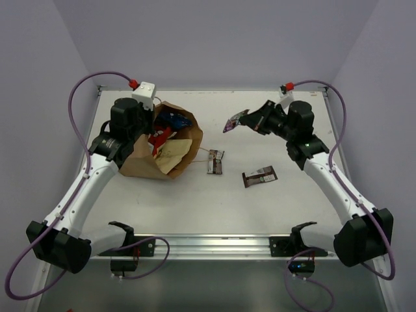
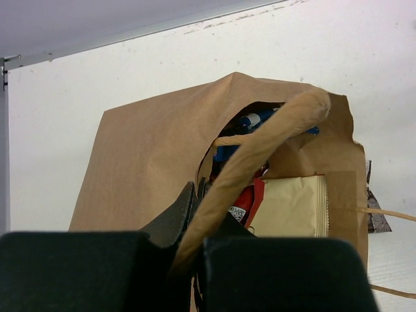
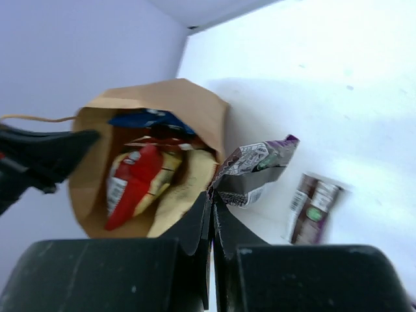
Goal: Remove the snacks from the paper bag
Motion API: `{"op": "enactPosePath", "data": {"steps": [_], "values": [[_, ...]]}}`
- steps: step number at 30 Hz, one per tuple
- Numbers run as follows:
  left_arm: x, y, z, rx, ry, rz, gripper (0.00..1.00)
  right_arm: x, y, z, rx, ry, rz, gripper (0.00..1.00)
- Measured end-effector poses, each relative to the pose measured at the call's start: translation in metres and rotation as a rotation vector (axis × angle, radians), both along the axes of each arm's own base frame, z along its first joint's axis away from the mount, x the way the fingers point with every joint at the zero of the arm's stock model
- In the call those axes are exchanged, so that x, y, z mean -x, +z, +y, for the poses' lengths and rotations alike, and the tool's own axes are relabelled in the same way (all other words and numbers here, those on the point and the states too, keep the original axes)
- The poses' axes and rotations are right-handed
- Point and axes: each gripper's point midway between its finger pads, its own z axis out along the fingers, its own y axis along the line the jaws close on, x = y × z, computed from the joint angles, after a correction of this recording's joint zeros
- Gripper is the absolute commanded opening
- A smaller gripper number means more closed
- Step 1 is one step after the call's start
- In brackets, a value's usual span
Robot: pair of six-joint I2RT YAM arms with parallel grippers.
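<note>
A white bench (image 1: 260, 214) fills the overhead view, with my two arms reaching in from its lower corners.

The paper bag (image 1: 140, 166) is plain brown and lies on its side in the upper left part of the bench. Its open mouth faces the middle of the frame. A thin loop handle trails from its right side.

My left pincer (image 2: 198, 201) is at the top edge of the bag's mouth. It is pressed together on the bag's other loop handle, which runs up between the fingers in the left wrist view.

My right pincer (image 3: 211, 208) is in the upper right of the overhead view, well apart from the bag. It is pinching a purple packet (image 3: 257, 166) by one corner. The packet is crinkled and sticks out toward the bag side.

Snacks show inside the bag's mouth. A tan packet (image 1: 172, 155) lies lowest, a red packet (image 1: 159, 135) above it, and a blue packet (image 1: 170, 118) deepest, near the upper rim.

One dark brown bar (image 1: 215, 162) lies on the bench just beside the bag's mouth, near the handle. Another dark brown bar (image 1: 260, 176) lies further right, near the centre of the frame and apart from the first.
</note>
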Motion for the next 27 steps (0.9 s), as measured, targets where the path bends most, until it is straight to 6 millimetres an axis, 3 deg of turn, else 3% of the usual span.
{"op": "enactPosePath", "data": {"steps": [4, 7, 8, 12, 15, 18, 20, 22, 27], "values": [[0.0, 0.0, 0.001, -0.019, -0.008, -0.004, 0.0, -0.002, -0.044, -0.033, 0.04, -0.076, 0.1, 0.0], [0.0, 0.0, 0.0, -0.029, -0.02, -0.006, 0.0, -0.006, -0.076, -0.048, 0.063, -0.109, 0.176, 0.03], [0.0, 0.0, 0.0, -0.029, -0.026, -0.006, 0.0, -0.009, -0.086, -0.051, 0.07, -0.118, 0.199, 0.09], [0.001, -0.001, -0.005, -0.036, -0.066, -0.001, 0.0, -0.017, -0.133, -0.075, 0.143, -0.2, 0.332, 0.64], [0.004, -0.004, -0.009, -0.031, -0.097, 0.012, 0.0, -0.013, -0.16, -0.1, 0.242, -0.299, 0.417, 0.81], [0.007, -0.006, -0.013, -0.026, -0.125, 0.025, 0.0, -0.01, -0.158, -0.108, 0.302, -0.347, 0.415, 0.84], [0.009, -0.007, -0.016, -0.02, -0.144, 0.033, 0.0, -0.008, -0.141, -0.095, 0.309, -0.324, 0.368, 0.83], [0.012, -0.007, -0.019, -0.015, -0.159, 0.043, 0.0, -0.005, -0.116, -0.064, 0.29, -0.253, 0.291, 0.82], [0.016, -0.006, -0.022, -0.006, -0.184, 0.06, 0.0, 0.018, -0.052, 0.05, 0.165, 0.008, 0.12, 0.81]]}}
